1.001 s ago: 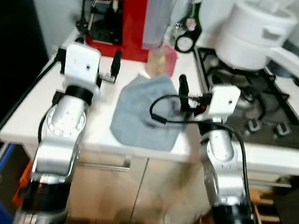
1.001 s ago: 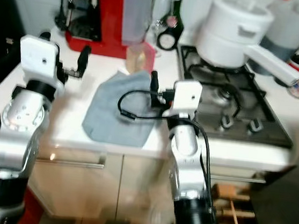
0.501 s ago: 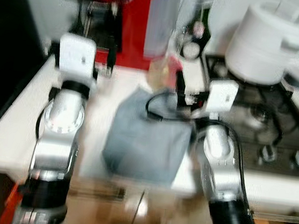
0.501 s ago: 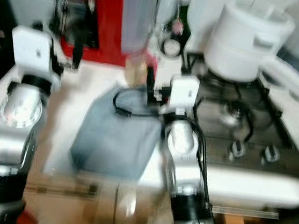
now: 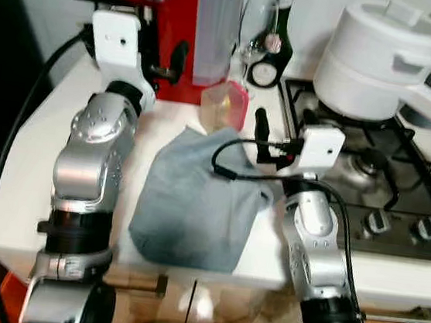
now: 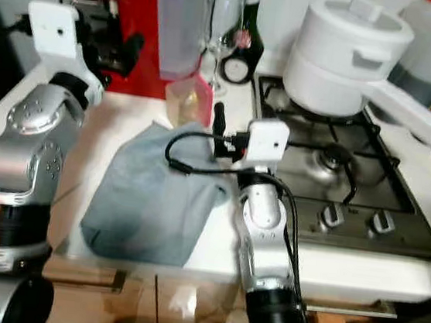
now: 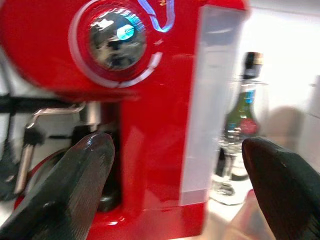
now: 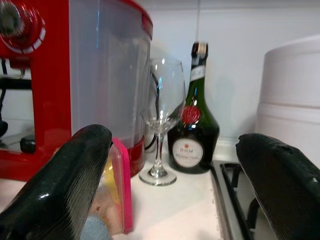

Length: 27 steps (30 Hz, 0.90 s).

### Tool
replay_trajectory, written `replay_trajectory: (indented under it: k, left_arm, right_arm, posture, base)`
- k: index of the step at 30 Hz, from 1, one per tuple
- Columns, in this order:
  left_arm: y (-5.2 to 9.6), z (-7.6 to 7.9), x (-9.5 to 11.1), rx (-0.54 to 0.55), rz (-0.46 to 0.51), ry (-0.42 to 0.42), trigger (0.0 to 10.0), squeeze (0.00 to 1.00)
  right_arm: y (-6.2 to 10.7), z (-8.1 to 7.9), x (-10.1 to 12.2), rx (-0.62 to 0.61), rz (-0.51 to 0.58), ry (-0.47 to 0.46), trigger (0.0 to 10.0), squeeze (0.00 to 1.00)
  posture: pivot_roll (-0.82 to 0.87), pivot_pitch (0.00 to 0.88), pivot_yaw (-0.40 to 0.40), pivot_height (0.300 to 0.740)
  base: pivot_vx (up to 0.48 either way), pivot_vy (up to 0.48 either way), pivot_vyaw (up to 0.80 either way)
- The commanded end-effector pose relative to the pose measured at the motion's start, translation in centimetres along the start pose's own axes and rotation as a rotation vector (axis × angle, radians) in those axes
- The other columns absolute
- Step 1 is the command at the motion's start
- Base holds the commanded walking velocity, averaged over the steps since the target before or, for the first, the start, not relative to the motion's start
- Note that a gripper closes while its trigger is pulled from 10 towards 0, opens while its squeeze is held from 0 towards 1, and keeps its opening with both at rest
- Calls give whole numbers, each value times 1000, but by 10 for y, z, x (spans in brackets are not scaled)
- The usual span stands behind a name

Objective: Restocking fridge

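Left eye view is showing the robot standing closer to the white worktop [image 5: 26, 179] than a second ago, the earlier walking blur gone and the whole scene shifted because the head has moved. Nearest, a crumpled grey cloth [image 5: 196, 198] is lying on the worktop between the two silver arms. Both forearms are now reaching up over the surface: the left gripper [image 7: 175, 190] is pointing at a glossy red espresso machine [image 5: 166, 15] with its black fingers [image 7: 75, 185] spread wide and holding nothing, and the right gripper [image 8: 175, 185] is hovering to the right of the cloth, its fingers likewise apart and empty. Just beyond it, a small clear plastic tub with a pink lid [image 5: 226, 104] is standing in front of the machine, with a stemmed wine glass [image 8: 161, 120] and a dark green bottle [image 8: 193, 125] behind. A white lidded saucepan [image 5: 384, 52] is sitting on the steel gas hob [image 5: 369, 179]. The tub looks like the likeliest item for the fridge, so the approach seems finished and a grasp is probably next.
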<state>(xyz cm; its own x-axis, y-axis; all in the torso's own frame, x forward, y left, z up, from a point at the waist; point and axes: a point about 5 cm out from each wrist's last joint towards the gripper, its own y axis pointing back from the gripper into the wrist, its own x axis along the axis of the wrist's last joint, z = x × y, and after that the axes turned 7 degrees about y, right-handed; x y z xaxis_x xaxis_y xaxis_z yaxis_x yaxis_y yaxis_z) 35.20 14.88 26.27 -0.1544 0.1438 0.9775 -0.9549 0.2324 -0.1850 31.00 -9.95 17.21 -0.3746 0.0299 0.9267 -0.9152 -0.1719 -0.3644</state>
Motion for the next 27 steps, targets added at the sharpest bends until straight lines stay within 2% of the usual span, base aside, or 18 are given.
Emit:
replay_trajectory:
  k: [1,3,4,8,9,15,20,27]
  left_arm:
    - [-10,4,-2,-104,-65,4,10000,0]
    - [-13,4,-1,-126,-83,-4,10000,0]
    - [-21,3,2,-184,-112,-25,10000,0]
    - [-38,-1,3,-296,-227,-79,10000,0]
    - [-38,-1,3,-296,-227,-79,10000,0]
    - [-46,-10,-4,-389,-383,-80,10000,0]
    - [-50,-9,5,-479,-422,-39,10000,0]
    - [-51,-9,4,-539,-449,-20,10000,0]
  right_arm:
    - [1,5,2,-21,9,-1,10000,0]
    - [1,5,2,-22,9,-1,10000,0]
    - [1,4,3,-24,11,-2,10000,0]
    - [5,3,4,-35,12,-5,10000,0]
    - [5,3,4,-35,12,-5,10000,0]
    - [15,2,5,-49,4,-3,10000,0]
    - [21,3,5,-65,-6,-5,10000,0]
    - [25,3,6,-61,-17,-4,10000,0]
  posture:
    - [-62,0,8,740]
    - [-62,0,8,740]
    - [-69,0,18,740]
    - [-89,0,45,740]
    - [-89,0,45,740]
    - [-126,0,87,740]
    - [-135,0,98,740]
    - [-143,0,93,740]
  base:
    - [0,0,0]
    - [0,0,0]
    - [0,0,0]
    - [0,0,0]
    - [0,0,0]
    - [0,0,0]
    - [0,0,0]
    - [0,0,0]
